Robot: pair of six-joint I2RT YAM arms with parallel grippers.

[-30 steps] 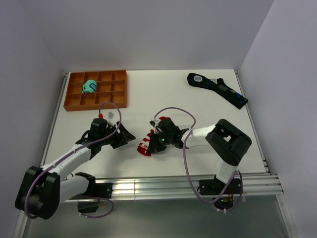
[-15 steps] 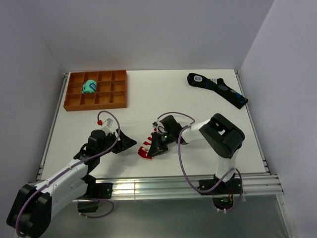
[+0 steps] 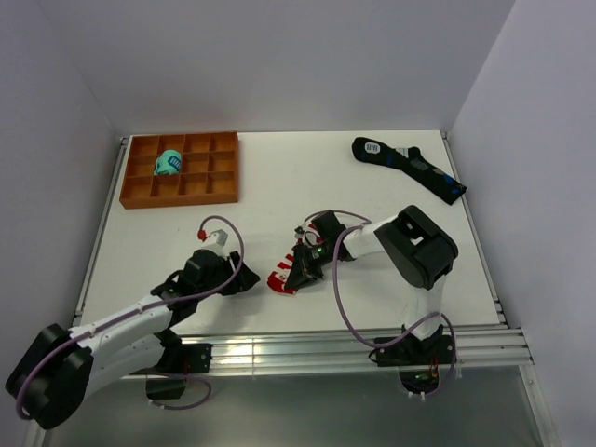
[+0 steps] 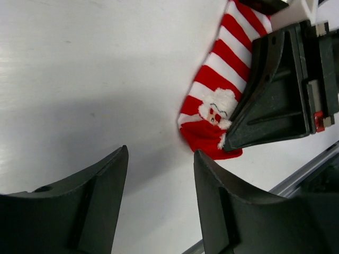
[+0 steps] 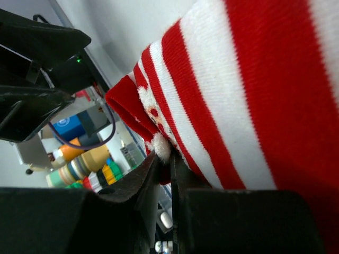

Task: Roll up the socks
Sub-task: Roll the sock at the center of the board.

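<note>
The red and white striped socks (image 3: 282, 273) lie on the white table near its front edge, cuff end toward the front. In the left wrist view they (image 4: 217, 95) show a red end with a small white face mark. My right gripper (image 3: 300, 270) is shut on the edge of the socks (image 5: 222, 90) near that red end, and the fabric fills the right wrist view. My left gripper (image 3: 250, 277) is open and empty, low over the table just left of the socks, its fingers (image 4: 100, 196) pointing at them.
An orange compartment tray (image 3: 140, 186) stands at the back left with a teal sock bundle (image 3: 169, 163) in it. A long black sock with blue patches (image 3: 410, 168) lies at the back right. The table's front rail (image 3: 298, 345) is close in front of both grippers.
My left gripper has moved slightly nearer the front and closed a little. My right gripper has shifted slightly and stays shut on the socks.
</note>
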